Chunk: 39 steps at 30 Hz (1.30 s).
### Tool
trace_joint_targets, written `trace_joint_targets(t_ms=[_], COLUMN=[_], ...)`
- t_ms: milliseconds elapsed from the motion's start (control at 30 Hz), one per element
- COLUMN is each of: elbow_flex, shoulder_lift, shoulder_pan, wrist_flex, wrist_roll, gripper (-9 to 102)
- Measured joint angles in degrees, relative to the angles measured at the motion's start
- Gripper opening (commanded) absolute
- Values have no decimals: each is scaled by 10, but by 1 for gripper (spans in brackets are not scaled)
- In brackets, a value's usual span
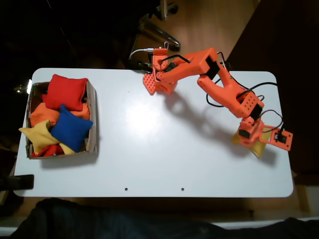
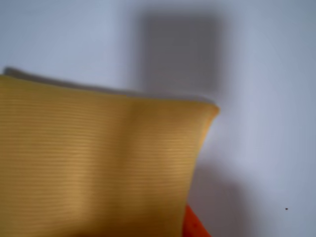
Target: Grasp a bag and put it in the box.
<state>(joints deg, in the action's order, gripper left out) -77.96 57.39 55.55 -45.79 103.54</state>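
A golden-yellow bag (image 1: 259,148) lies on the white table near its right edge, mostly covered by my orange gripper (image 1: 251,141), which is down on top of it. In the wrist view the bag (image 2: 98,168) is very close and blurred, with an orange fingertip (image 2: 194,228) showing beside its lower right corner. How the jaws stand around the bag is hidden. The brown cardboard box (image 1: 92,117) stands at the table's far left, far from the gripper.
Inside the box lie a red beanbag (image 1: 66,91), an orange one (image 1: 44,114), a blue one (image 1: 70,128) and a pale yellow one (image 1: 37,134). The arm's base (image 1: 158,74) sits at the table's back edge. A small camera module (image 1: 281,137) hangs by the gripper.
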Motion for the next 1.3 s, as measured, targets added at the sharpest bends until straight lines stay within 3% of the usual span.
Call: trace_joint_targets(t_ms=[133, 633, 1300], elbow_flex=[-4, -7, -15], shoulder_lift=[3, 19, 52], shoulder_pan=[10, 12, 1], wrist_flex=[-3, -16, -50], wrist_roll=[1, 1, 1], gripper=[46, 22, 10])
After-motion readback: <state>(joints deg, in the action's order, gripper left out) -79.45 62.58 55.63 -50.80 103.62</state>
